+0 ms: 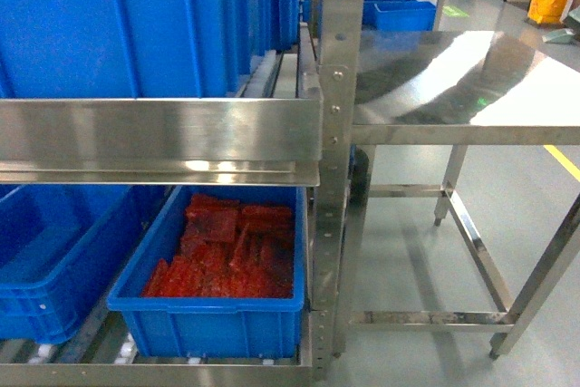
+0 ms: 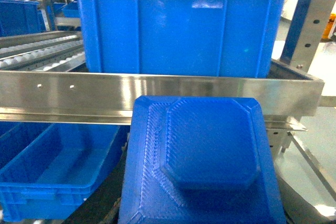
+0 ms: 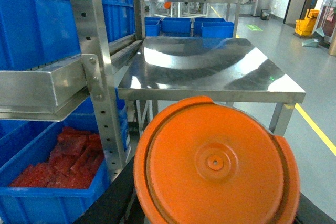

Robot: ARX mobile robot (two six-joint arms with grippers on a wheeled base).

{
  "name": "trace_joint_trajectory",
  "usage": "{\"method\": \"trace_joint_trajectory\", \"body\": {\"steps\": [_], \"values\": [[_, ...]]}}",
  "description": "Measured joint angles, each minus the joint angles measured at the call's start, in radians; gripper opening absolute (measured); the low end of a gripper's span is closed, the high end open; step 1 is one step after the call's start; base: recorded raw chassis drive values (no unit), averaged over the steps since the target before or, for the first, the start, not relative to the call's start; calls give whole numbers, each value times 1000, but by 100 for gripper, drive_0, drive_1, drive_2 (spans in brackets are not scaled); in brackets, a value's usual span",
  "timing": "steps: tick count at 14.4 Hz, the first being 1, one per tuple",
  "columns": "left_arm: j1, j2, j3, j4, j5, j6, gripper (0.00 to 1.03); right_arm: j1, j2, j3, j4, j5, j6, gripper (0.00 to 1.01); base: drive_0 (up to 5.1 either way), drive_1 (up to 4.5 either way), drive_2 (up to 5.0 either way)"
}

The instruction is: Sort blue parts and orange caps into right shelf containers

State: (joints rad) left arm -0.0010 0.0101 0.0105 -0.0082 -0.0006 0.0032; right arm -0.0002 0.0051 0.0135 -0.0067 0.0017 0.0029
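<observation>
Blue part [image 2: 205, 161] fills lower centre of left wrist view, orange cap [image 3: 215, 163] lower centre of right wrist view; both likely light, rigid, slick plastic, best held by rims; pincers unseen, both partly open, most likely gripping these items.

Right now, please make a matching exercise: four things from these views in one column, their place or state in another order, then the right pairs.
1. orange cap
2. blue part
3. red pieces
4. steel table

A. close before the left wrist camera
B. inside a lower-shelf crate
C. right of the rack, top bare
D. close before the right wrist camera

Pairs: 1-D, 2-A, 3-B, 4-C
</observation>
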Motion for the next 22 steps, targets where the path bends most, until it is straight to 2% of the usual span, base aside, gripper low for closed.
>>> {"method": "trace_joint_trajectory", "body": {"steps": [22], "values": [[0, 0, 0, 2, 0, 0, 43, 0, 0, 0, 3, 0, 0, 45, -507, 239, 239]]}}
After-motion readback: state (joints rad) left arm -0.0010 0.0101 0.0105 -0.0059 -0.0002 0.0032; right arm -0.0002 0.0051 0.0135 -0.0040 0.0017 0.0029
